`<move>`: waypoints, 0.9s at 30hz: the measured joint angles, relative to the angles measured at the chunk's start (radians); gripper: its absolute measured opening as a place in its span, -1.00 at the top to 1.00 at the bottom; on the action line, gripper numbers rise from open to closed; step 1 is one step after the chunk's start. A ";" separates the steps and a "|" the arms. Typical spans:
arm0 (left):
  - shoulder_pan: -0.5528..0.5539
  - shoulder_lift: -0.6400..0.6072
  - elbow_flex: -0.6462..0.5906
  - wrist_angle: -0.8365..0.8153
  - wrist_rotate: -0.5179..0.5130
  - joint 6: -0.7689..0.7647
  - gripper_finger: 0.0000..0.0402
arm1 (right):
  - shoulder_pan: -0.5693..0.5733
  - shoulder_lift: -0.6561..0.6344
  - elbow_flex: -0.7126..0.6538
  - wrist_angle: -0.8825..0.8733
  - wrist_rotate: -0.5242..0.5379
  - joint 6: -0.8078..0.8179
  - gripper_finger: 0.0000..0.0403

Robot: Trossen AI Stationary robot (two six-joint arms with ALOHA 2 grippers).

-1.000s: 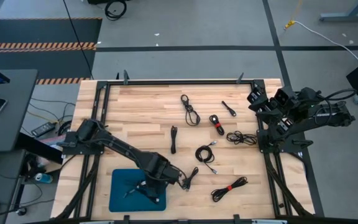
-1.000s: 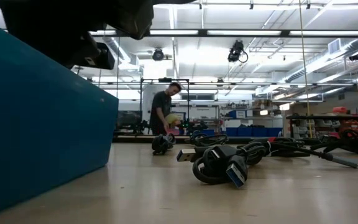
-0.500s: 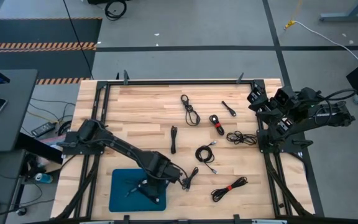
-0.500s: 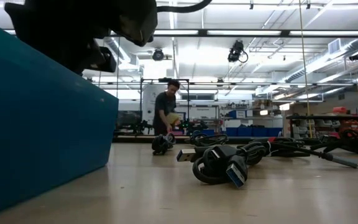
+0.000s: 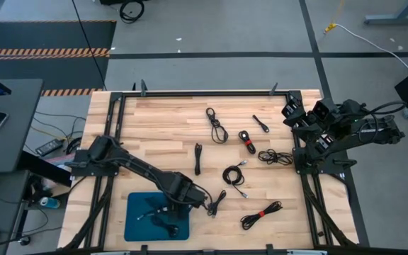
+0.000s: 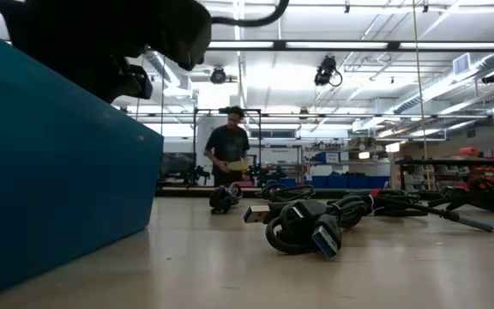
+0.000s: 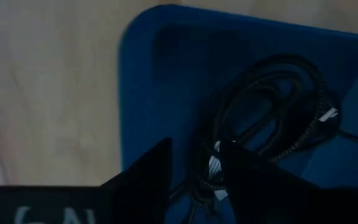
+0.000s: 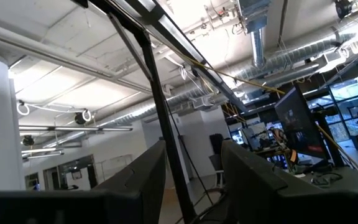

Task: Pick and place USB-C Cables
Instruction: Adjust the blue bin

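One more USB-C cable [image 7: 272, 106] down in the blue tray [image 5: 137, 205], at the near left. Let go by the left gripper [image 7: 196, 149], hanging just above it. Fingers [image 7: 145, 180] nearly closed a second ago, now spread apart and holding nothing. Means one more piece of the job done, and time to fetch another.

Just right of the tray, the closest loose cable [image 5: 216, 203]. A little more to the right, a cable with a red tie [image 5: 261, 214]. Farther back, six more cables spread over the wooden table [image 5: 154, 120], apart from each other. Nothing in the way of reaching them.

Waiting at the far right edge, the right gripper [image 5: 294, 117], fingers partly apart and empty. Far behind the table, a person [image 6: 228, 154] standing in the room.
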 joint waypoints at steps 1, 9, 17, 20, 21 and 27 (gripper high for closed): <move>0.004 0.000 0.000 -0.010 -0.005 -0.007 0.32 | 0.000 0.000 0.000 0.000 0.000 0.000 0.20; 0.032 0.000 0.005 -0.052 -0.111 -0.055 0.37 | 0.000 0.000 0.000 -0.014 0.000 -0.001 0.20; 0.031 0.000 0.173 -0.109 -0.116 -0.072 0.42 | 0.000 0.000 0.000 -0.037 0.000 -0.002 0.20; 0.031 -0.001 0.282 -0.214 -0.199 -0.071 0.42 | 0.000 0.000 0.000 -0.038 0.000 -0.002 0.20; 0.031 -0.002 0.313 -0.254 -0.227 -0.067 0.42 | 0.000 0.000 0.000 -0.038 0.000 -0.002 0.20; 0.031 -0.003 0.355 -0.347 -0.265 -0.013 0.42 | 0.000 0.000 0.000 -0.038 -0.006 -0.002 0.20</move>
